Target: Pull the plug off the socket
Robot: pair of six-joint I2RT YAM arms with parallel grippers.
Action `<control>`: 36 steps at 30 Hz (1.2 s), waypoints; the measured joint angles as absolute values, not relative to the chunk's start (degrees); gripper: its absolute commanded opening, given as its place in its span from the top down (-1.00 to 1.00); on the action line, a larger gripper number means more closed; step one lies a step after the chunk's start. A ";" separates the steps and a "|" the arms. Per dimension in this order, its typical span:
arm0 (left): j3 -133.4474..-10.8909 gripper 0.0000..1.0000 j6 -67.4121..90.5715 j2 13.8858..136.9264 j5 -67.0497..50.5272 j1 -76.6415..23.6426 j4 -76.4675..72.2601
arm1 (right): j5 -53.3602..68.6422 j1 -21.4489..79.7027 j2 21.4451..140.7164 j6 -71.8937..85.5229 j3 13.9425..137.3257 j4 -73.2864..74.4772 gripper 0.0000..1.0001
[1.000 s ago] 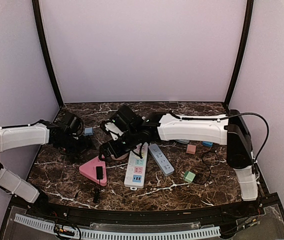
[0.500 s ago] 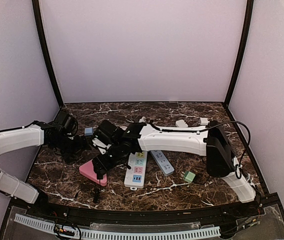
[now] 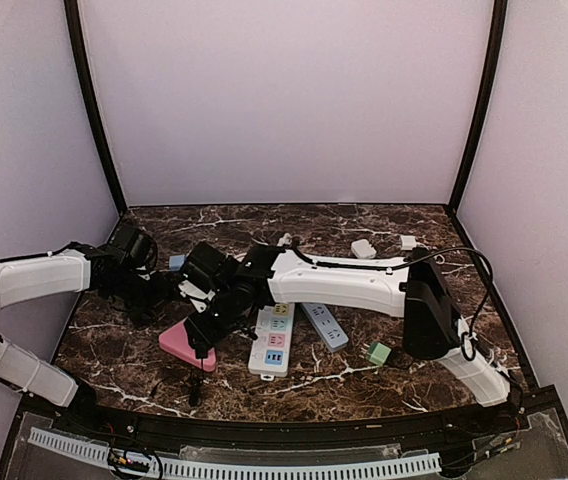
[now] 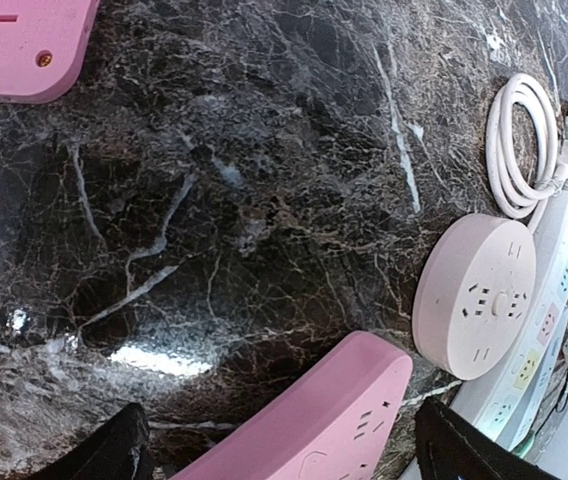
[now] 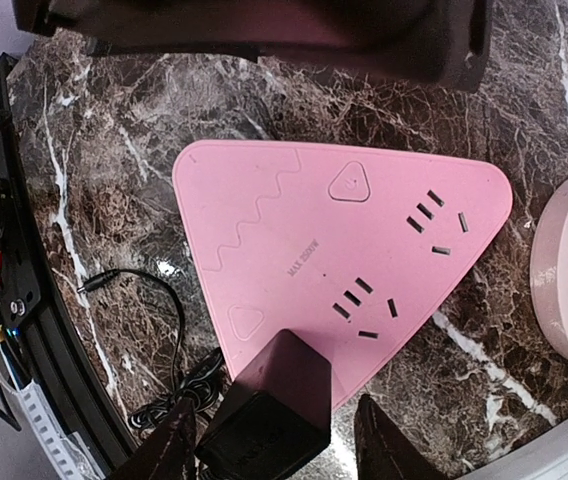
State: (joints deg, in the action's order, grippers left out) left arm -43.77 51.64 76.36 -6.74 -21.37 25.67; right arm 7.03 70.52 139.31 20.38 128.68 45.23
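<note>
A pink triangular socket (image 5: 344,250) lies on the marble table, at the front left in the top view (image 3: 176,343). A black plug (image 5: 269,410) stands in its near corner. My right gripper (image 5: 279,445) is open, with one finger on each side of the plug and a gap at each; it hovers over the socket in the top view (image 3: 202,328) and mostly hides the plug there. My left gripper (image 4: 284,455) is open, with its fingers on either side of the socket's far corner (image 4: 334,420), low over the table (image 3: 164,290).
A round pale socket (image 4: 479,295) and a coiled white cable (image 4: 519,150) lie right of the pink socket. A white power strip (image 3: 274,345), a blue strip (image 3: 322,322) and a green cube (image 3: 378,352) lie further right. The plug's black cable (image 5: 144,330) trails to the front edge.
My right arm has swung left and forward, from the round socket to over the pink socket and its plug. My left gripper has hardly moved.
</note>
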 measured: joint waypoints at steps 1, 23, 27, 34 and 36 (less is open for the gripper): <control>-43.77 -0.82 51.64 76.38 -7.14 -21.37 25.34 | 7.03 70.52 139.44 20.27 128.81 45.63 -0.05; -43.90 0.16 54.06 76.05 -16.80 -21.10 22.24 | 1.06 69.78 138.61 16.34 126.30 44.34 0.53; -43.88 0.62 54.83 74.85 -18.28 -21.04 21.67 | 0.69 68.99 137.58 16.49 124.42 43.27 0.58; -41.71 0.99 56.84 74.72 -22.35 -21.26 17.26 | -0.14 67.68 137.05 17.96 123.39 42.46 0.54; -41.21 1.00 57.43 75.48 -23.22 -21.56 16.08 | -0.12 67.40 137.03 18.11 123.31 42.30 0.52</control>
State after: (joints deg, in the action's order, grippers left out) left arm -41.21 57.43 75.48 -23.22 -21.56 16.08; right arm -0.12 67.40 137.03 18.11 123.31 42.30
